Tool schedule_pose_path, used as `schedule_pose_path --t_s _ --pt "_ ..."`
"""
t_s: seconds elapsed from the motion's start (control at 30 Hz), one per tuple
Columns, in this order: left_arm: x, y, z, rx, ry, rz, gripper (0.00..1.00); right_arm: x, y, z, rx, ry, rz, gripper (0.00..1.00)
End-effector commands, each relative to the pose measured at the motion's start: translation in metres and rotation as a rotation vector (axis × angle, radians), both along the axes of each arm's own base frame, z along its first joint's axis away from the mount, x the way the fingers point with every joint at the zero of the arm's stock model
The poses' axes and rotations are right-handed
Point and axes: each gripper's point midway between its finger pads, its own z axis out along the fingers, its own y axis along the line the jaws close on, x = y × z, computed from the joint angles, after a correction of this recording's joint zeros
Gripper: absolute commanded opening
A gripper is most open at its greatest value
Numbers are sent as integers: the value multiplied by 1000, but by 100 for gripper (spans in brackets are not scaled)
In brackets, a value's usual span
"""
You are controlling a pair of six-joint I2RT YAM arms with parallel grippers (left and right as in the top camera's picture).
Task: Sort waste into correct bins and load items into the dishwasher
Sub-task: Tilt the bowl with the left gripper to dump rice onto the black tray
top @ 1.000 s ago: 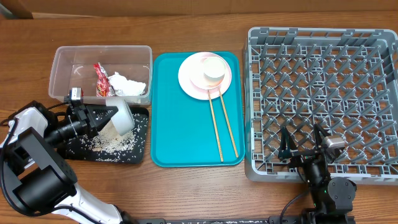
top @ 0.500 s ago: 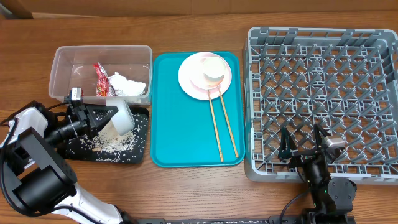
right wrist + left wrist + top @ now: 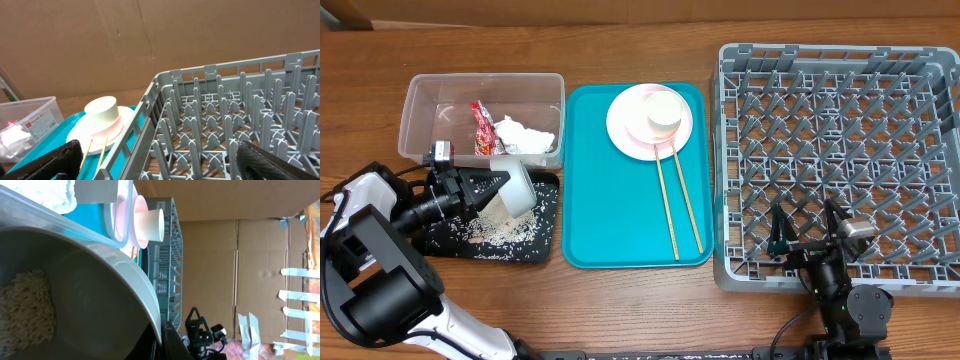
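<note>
The left gripper [image 3: 500,187] is closed on the rim of a white bowl [image 3: 518,187], which is held tipped on its side over the black tray [image 3: 549,243]. Rice [image 3: 498,230] is scattered across that tray, and in the left wrist view more rice [image 3: 25,307] is seen inside the bowl. A red wrapper [image 3: 482,128] and a crumpled tissue [image 3: 526,137] are contained in the clear tub [image 3: 420,108] behind the black tray. On the teal tray [image 3: 620,215] a plate [image 3: 624,130] is seen with a small cup [image 3: 663,110] standing on it, and two chopsticks [image 3: 678,205] are laid with their far ends at the plate. The right gripper [image 3: 806,230] is held wide open at the near edge of the grey dish rack [image 3: 725,150], with nothing between its fingers.
</note>
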Motion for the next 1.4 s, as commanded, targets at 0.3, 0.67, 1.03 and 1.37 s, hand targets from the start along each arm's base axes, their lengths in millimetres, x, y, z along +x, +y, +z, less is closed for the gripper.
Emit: schedule_pose_path --t_s 0.3,0.67,1.03,1.37 --pt "6 6 8 -16 -47 30 4 0 -1 -2 -5 -4 -4 100" --pt "6 6 9 -19 -50 32 4 0 -1 -2 -5 -4 -4 100" --pt "3 16 12 -47 -18 71 4 0 -1 -2 -4 -4 -4 100" --pt "-3 23 15 -53 -20 94 4 0 -1 -2 -5 -4 -4 100"
